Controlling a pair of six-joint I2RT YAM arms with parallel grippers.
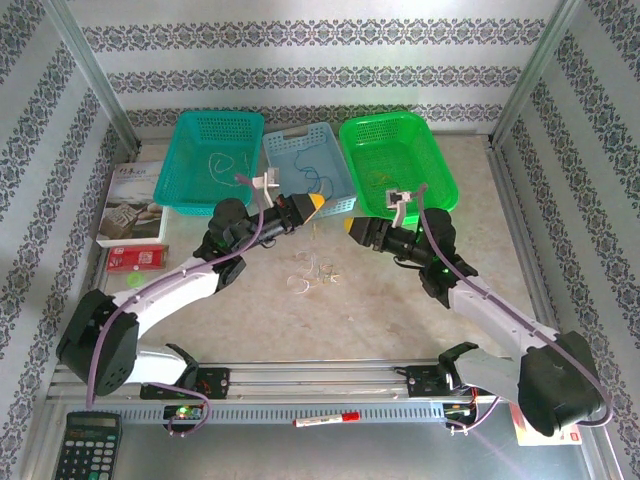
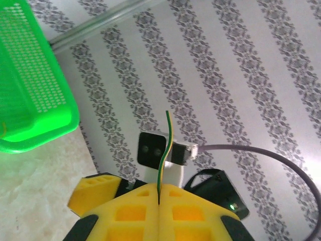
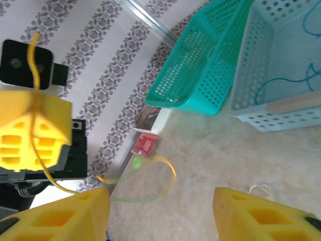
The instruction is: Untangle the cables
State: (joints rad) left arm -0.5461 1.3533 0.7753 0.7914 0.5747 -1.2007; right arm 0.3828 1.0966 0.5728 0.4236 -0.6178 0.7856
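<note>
My left gripper (image 1: 318,205) (image 2: 159,193) hangs above the table in front of the baskets, its yellow jaws shut on a thin yellow-green cable (image 2: 168,145) that sticks up from between them. My right gripper (image 1: 347,228) (image 3: 160,211) faces it closely, fingers wide open. In the right wrist view the same cable trails down from the left gripper (image 3: 32,130) and curls in a blurred loop (image 3: 169,168) above my open fingers, gripped by neither. A small bunch of whitish cables (image 1: 315,278) lies on the table below both grippers.
At the back stand a teal basket (image 1: 190,185), a light blue basket (image 1: 335,190) holding a dark blue wire (image 1: 316,180), and a green basket (image 1: 440,180). A booklet (image 1: 130,205) and red packet (image 1: 140,258) lie left. A calculator (image 1: 85,450) and marker (image 1: 325,420) sit near the front.
</note>
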